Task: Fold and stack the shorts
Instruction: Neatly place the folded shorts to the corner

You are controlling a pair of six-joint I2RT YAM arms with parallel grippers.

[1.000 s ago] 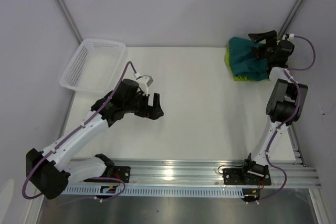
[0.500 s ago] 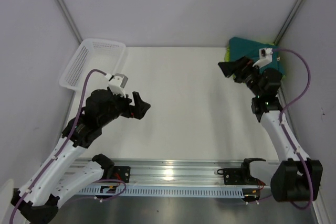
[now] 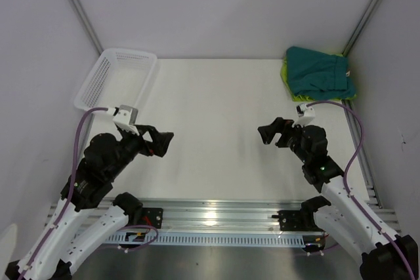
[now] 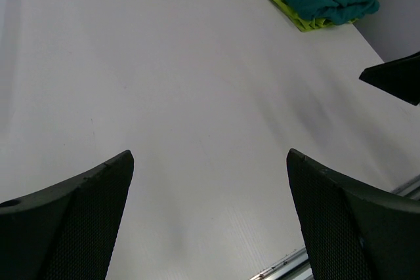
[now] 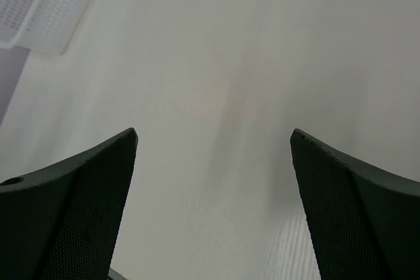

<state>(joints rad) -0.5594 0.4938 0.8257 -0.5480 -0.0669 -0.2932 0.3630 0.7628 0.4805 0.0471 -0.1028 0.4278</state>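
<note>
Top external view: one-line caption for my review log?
Teal shorts lie atop lime shorts in far-right corner; left gripper and right gripper open, empty.

A white table [image 3: 216, 116] stands enclosed by plain pale grey walls [image 3: 216, 4], with slim metal posts [image 3: 77, 8] rising from its far corners. A shiny metal rail [image 3: 216, 213] runs along its near edge.

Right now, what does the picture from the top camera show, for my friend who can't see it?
Dark teal shorts lie on lime green shorts in the far right corner. Both arms sit near the front, the left tool and right tool open and empty; a white basket stands far left.
</note>
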